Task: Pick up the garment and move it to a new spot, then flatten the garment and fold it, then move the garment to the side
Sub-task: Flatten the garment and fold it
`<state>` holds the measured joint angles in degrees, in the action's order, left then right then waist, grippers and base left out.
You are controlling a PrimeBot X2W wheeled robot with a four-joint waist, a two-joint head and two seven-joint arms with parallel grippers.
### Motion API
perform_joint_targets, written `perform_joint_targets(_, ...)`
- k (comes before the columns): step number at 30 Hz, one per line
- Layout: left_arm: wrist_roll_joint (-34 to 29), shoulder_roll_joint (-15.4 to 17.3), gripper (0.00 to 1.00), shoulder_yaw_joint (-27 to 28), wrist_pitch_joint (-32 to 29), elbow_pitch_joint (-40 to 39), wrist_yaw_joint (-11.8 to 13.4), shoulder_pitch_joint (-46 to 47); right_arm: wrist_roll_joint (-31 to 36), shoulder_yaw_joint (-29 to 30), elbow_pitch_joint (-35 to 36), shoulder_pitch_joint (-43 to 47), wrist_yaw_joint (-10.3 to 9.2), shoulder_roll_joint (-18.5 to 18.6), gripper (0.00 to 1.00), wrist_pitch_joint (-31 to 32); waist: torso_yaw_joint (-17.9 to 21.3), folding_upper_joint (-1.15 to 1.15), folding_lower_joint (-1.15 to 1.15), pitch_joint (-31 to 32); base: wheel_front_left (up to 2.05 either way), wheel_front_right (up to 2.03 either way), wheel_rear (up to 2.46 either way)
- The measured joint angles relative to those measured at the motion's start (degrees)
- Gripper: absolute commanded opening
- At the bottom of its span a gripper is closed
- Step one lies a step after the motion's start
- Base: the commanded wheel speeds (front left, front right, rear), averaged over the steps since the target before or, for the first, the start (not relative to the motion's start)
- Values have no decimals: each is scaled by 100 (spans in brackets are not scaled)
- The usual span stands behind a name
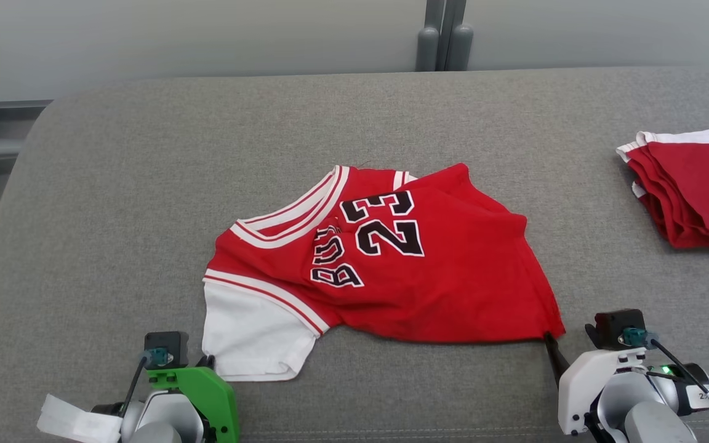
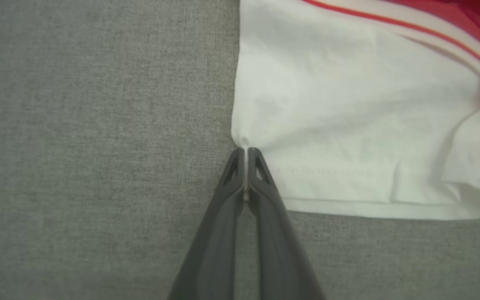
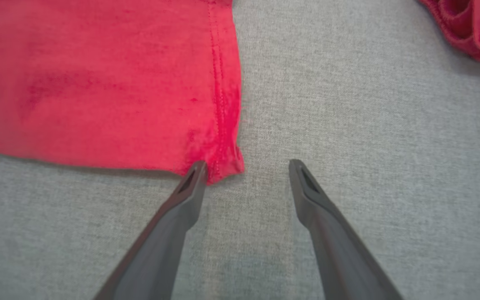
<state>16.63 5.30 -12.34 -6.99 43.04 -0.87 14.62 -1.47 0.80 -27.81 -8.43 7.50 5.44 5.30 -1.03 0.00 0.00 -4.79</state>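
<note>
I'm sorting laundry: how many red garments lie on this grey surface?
2. The jersey lies crumpled in the middle. A folded red garment sits at the far right, partly cut off by the picture's edge, and its layers may hide another.

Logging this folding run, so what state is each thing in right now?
jersey: rumpled, unfolded, lying on the grey cushion.
left hand: shut on the jersey's white sleeve corner.
right hand: open, one finger at the jersey's red hem corner.
red pile: folded, lying apart at the right.
</note>
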Motion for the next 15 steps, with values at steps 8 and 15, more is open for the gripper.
perform_joint_targets(8,57,-23,0,-36,162,142,-22,138,-87,-156,-338,-253,0,-48,100,-67,-88,0,0,-112,0,0,0)
perform_joint_targets(15,109,-36,0,-70,245,220,-40,205,-176,-248,-594,-397,0,-56,0,-151,-153,0,0,-129,0,0,0)
